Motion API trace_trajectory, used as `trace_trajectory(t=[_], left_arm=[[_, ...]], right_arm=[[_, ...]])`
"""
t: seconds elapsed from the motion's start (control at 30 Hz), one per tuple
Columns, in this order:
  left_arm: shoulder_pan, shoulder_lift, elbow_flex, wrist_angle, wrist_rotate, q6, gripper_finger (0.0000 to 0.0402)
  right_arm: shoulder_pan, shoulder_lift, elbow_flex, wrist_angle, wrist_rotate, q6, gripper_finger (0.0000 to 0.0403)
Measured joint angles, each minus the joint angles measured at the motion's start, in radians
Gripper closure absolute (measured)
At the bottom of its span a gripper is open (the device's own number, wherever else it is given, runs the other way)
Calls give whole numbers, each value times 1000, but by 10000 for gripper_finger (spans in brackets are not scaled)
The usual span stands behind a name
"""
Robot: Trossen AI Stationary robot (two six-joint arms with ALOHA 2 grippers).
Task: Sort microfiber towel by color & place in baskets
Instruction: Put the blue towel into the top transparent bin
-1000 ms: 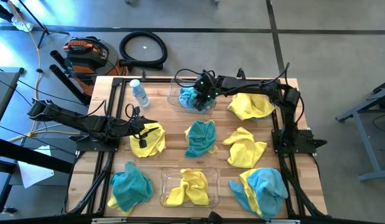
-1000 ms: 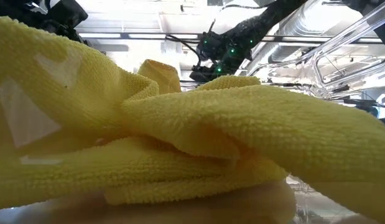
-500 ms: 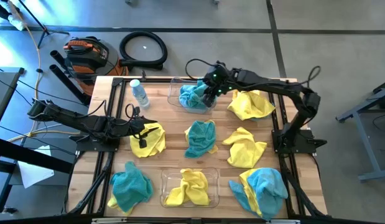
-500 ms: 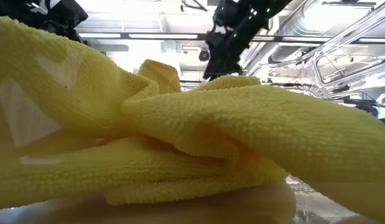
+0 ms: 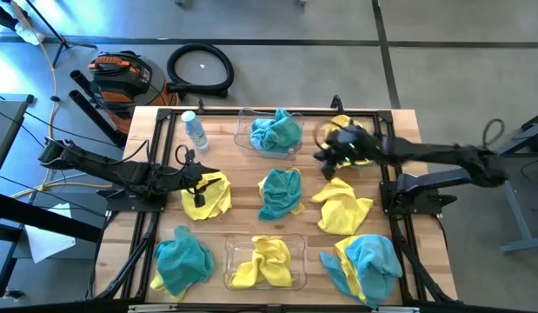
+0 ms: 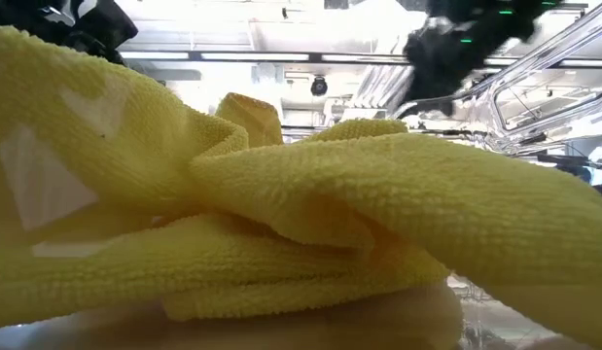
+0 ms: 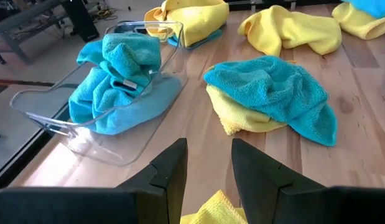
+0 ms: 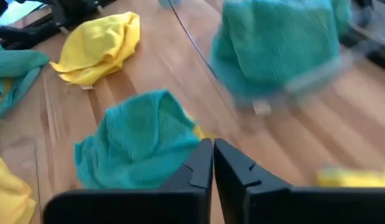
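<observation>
The right gripper [image 5: 325, 154] hangs over the bench [image 5: 242, 193] between the far basket [image 5: 248, 137] and the yellow towel at the far right [image 5: 361, 146], its fingers [image 8: 198, 167] pressed together with nothing between them. That far basket holds a heap of teal towels [image 5: 275, 131], all teal from what I can see. Across the bench, the left gripper [image 5: 199, 185] hangs well above a yellow towel [image 5: 209, 195] on the left side, fingers [image 7: 170, 171] parted with a clear gap, gripping nothing.

The near basket [image 5: 237, 253] has yellow towels [image 5: 267, 261] in it. Loose on the bench: a teal towel [image 5: 281, 191] in the middle with a bit of yellow peeking from under it, another yellow one [image 5: 342, 204] to its right, a teal one at the near left corner [image 5: 182, 263], and a teal-on-yellow pile [image 5: 366, 263] at the near right. A small water bottle [image 5: 194, 129] stands near the far left corner.
</observation>
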Motion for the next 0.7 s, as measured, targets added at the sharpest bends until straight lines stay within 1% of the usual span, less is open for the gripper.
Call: trace_trajectory(t=[0.1,0.23,0.4,0.5,0.7], left_arm=[[0,0,0,6,-8,-29,287],[0,0,20,-27,-45,-89,287],[0,7,94,-177,-48,-178,287],[0,18,139,-259,-48,-223,287],[0,48,199,-365,-15,-294,287]], right_arm=[[75,-120,-126,13,83,100,392],[190,-218,-237,42,180,207,389],[331,-233,-300,63,257,272,401],[417,-222,-320,79,333,282,400],[589,-205,-342,128,446,287,402]])
